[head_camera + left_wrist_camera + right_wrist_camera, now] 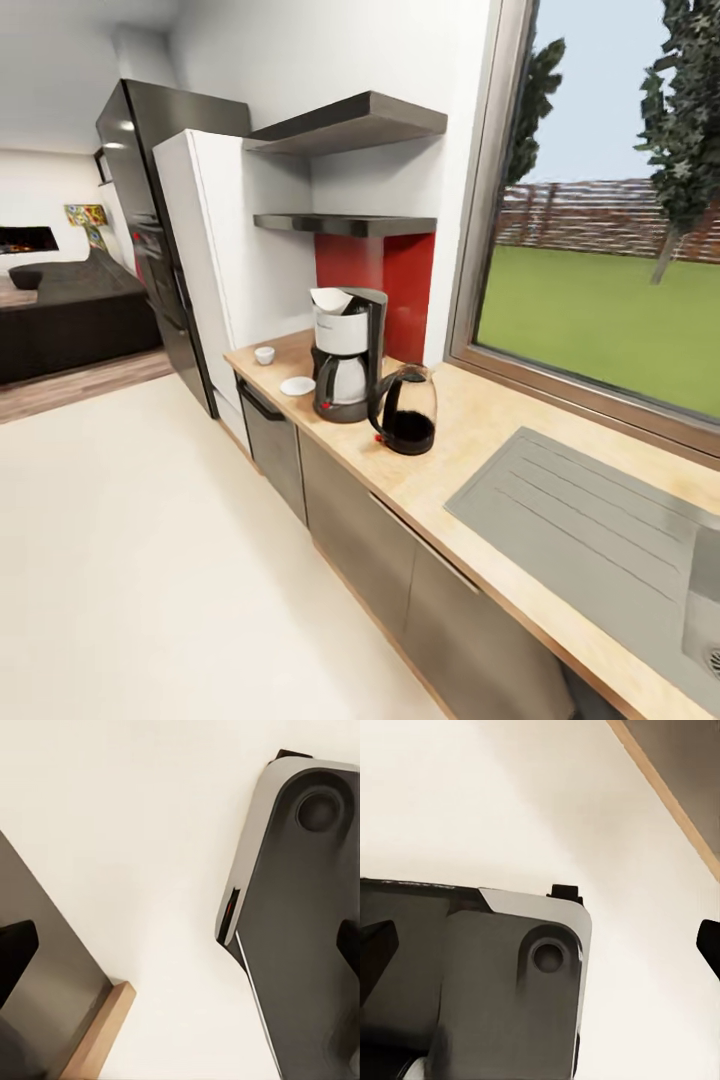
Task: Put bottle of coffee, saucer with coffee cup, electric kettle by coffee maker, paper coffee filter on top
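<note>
In the head view the long tan wood-grain surface (470,440) runs along the window wall over grey cabinet fronts. On it stands the coffee maker (347,352), tall and black with its steel carafe, and a white paper filter (333,300) sits in its top. Just beside it, on the window side, is the electric kettle (407,408) — rounded glass with a black loop handle and a dark bottom. On the other side of the machine the saucer (297,386) lies flat on the surface near the carafe, and the coffee cup (264,354) stands apart from it, closer to the white tall cabinet; the cup is not on the saucer. Above, two dark slab shelves (345,224) are fixed to the white wall over a red backsplash. A grey sink drainer (590,525) is set into the surface nearer the camera. In the left wrist view the camera looks down at the pale floor (135,832): the robot's dark base (300,922) lies on one side and a grey cabinet front with a wood edge (101,1031) on the other, while the left pincer's dark fingertips (15,952) sit at opposite margins — spread wide, holding nothing. In the right wrist view the arm likewise hangs pointing down over the floor and base (495,982), and the right pincer's fingertips (376,945) stand wide apart and empty.
</note>
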Controlling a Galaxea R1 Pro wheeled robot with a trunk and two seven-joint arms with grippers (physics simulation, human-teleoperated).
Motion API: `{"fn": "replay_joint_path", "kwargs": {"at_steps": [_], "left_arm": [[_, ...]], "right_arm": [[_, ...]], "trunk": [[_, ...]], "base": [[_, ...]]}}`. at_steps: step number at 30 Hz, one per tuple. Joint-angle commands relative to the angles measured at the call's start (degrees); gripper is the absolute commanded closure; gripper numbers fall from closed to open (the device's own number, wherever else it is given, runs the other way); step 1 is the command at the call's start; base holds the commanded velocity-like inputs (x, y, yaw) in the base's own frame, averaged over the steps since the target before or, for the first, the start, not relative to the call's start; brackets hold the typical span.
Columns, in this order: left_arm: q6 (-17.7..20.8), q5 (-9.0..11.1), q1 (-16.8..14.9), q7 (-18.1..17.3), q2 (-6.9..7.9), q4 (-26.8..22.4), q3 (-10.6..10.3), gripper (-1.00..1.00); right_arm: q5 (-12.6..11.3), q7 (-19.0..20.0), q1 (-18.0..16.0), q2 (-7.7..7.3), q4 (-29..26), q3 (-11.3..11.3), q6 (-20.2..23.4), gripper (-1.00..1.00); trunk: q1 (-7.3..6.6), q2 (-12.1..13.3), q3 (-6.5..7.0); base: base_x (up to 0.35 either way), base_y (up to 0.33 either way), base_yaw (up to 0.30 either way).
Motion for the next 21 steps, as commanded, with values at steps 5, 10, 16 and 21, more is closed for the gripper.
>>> {"fn": "replay_joint_path", "kwargs": {"at_steps": [5,10,16,21], "left_arm": [[-0.5,-0.6,-0.1,0.1,0.01,0.1,0.4,-1.0],[-0.7,-0.6,-0.1,0.1,0.06,0.0,0.4,-1.0],[-0.8,-0.6,-0.1,0.1,0.01,-0.2,0.3,-1.0],[-1.0,-0.7,-0.1,0.0,0.03,-0.3,0.2,-1.0]], "right_arm": [[0.5,0.2,0.0,0.02,0.0,-0.5,-0.1,-1.0],[0.5,0.1,0.0,0.04,0.0,-0.5,-0.1,-1.0],[0.5,0.0,0.0,-0.01,0.0,-0.5,-0.1,-1.0],[0.5,0.0,0.0,-0.02,0.0,-0.5,-0.2,-1.0]], "trunk": [[0.03,-0.1,-0.24],[0.03,-0.1,-0.35],[0.03,-0.1,-0.49],[0.03,-0.1,-0.62]], "base": [[0.0,0.0,0.273],[0.0,0.0,0.274],[0.0,0.0,0.273],[0.022,0.09,0.273]]}}
